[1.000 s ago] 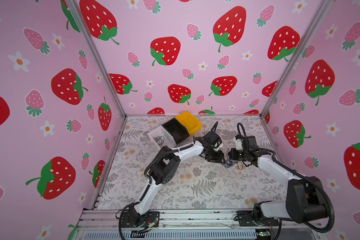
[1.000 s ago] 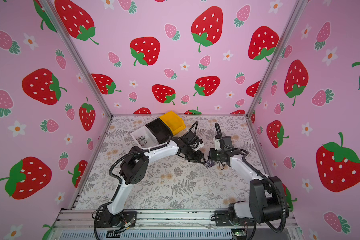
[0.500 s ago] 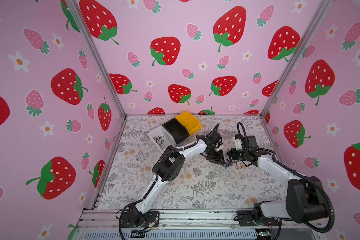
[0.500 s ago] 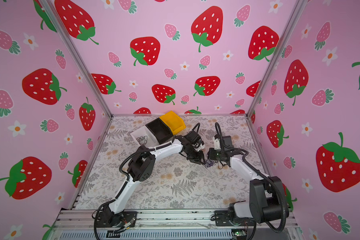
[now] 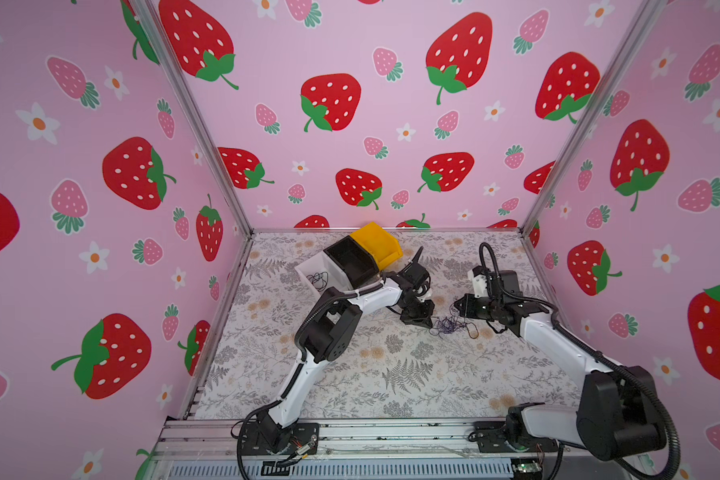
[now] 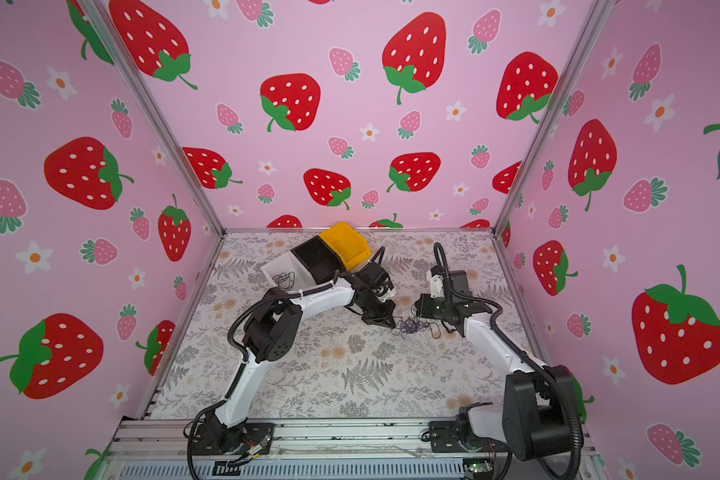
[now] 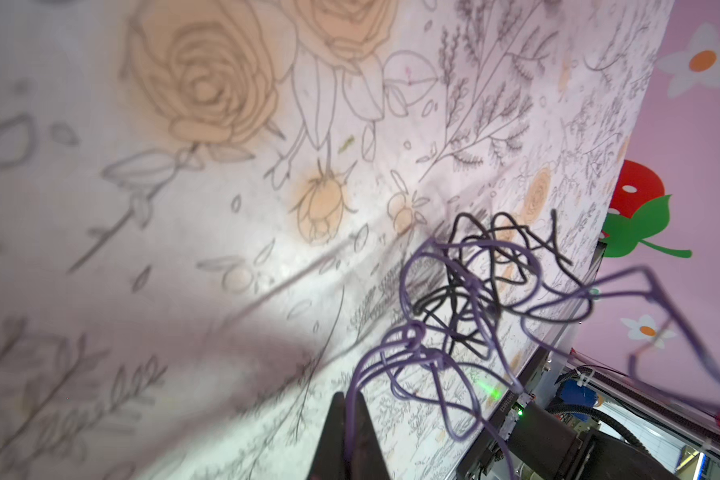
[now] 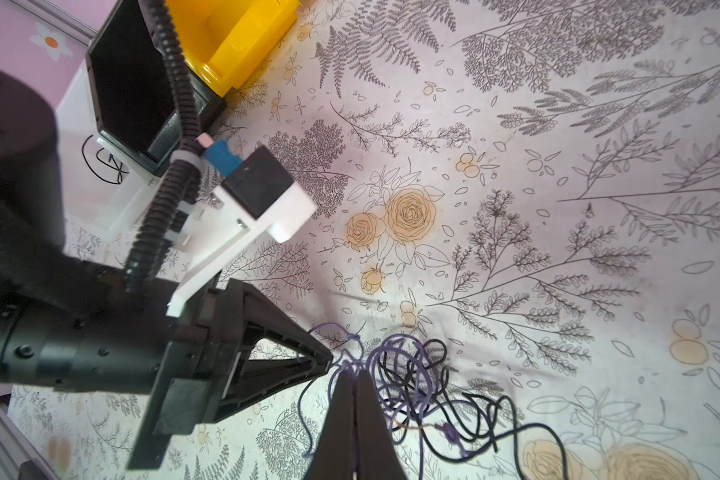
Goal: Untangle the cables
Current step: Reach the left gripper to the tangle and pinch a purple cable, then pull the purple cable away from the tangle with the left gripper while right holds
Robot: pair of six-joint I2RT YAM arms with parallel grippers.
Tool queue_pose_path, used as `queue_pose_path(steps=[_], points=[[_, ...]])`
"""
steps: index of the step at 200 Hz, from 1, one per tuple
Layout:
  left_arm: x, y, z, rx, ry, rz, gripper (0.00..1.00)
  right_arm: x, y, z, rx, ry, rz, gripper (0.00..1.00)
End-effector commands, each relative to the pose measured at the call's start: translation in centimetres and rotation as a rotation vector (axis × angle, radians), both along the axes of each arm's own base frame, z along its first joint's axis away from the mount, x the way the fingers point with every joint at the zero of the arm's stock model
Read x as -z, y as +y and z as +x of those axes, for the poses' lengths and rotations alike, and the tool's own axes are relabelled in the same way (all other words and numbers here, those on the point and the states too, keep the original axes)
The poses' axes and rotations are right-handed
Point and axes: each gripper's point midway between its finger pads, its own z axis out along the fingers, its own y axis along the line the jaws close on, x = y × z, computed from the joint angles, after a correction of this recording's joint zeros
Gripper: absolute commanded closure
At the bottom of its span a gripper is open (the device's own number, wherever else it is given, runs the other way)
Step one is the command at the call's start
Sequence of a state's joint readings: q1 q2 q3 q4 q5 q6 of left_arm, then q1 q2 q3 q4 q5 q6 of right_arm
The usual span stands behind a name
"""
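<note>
Tangling together, the cables (image 7: 470, 286) curl — thin, purple, black.

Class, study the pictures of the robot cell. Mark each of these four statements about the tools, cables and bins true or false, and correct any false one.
1. The left tool is closed on a purple strand. True.
2. The right tool gapes wide open. False: it is shut, also pinching a purple strand.
3. The white bin holds a black cable. True.
4. The tangle lies in that bin too. False: it lies on the table, between the tools.
</note>
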State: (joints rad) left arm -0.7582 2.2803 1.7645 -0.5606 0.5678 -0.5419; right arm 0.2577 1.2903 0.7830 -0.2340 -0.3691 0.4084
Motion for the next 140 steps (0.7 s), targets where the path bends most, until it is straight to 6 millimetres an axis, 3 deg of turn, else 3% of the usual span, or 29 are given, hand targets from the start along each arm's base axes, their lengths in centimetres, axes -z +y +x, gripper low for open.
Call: queue_pose_path(steps=[1, 72, 140], points=[[-3.0, 1.7, 1.9, -0.036, -0.110, -0.023, 1.00, -2.3, -0.5, 0.4, 0.020, -0.034, 0.051, 1.00], [-4.7, 8.6, 3.1, -0.098, -0.126, 0.029, 1.00, -2.1, -2.4, 1.0, 0.066, -0.046, 0.086, 1.00], [-5.7, 11.8, 2.7, -0.090, -0.162, 0.085, 1.00, -0.8, -4.4, 1.3, 0.115, -0.038, 0.060, 1.00]])
